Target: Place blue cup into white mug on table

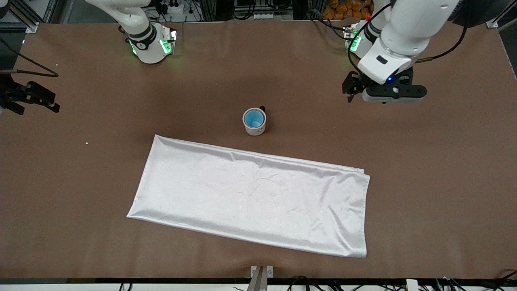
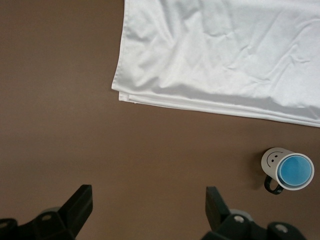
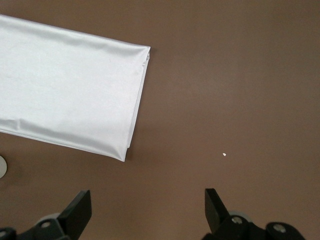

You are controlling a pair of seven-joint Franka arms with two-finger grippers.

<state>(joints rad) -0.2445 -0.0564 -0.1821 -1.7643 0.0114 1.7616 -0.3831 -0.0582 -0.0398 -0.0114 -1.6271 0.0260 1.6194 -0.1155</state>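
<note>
The blue cup [image 1: 254, 118] sits inside the white mug [image 1: 255, 129], which stands upright on the brown table [image 1: 424, 161] near its middle, its black handle turned toward the robots' bases. Both show in the left wrist view, the cup [image 2: 295, 170] in the mug [image 2: 272, 159]. My left gripper [image 1: 384, 96] is open and empty, up over bare table toward the left arm's end, apart from the mug; its own view shows it too [image 2: 148, 200]. My right gripper [image 1: 32, 97] is open and empty at the right arm's end of the table, also in its own view [image 3: 148, 202].
A large white folded cloth [image 1: 254, 198] lies flat on the table, nearer to the front camera than the mug. It also shows in the left wrist view [image 2: 225, 55] and the right wrist view [image 3: 65, 85]. A small white speck [image 1: 86, 142] lies toward the right arm's end.
</note>
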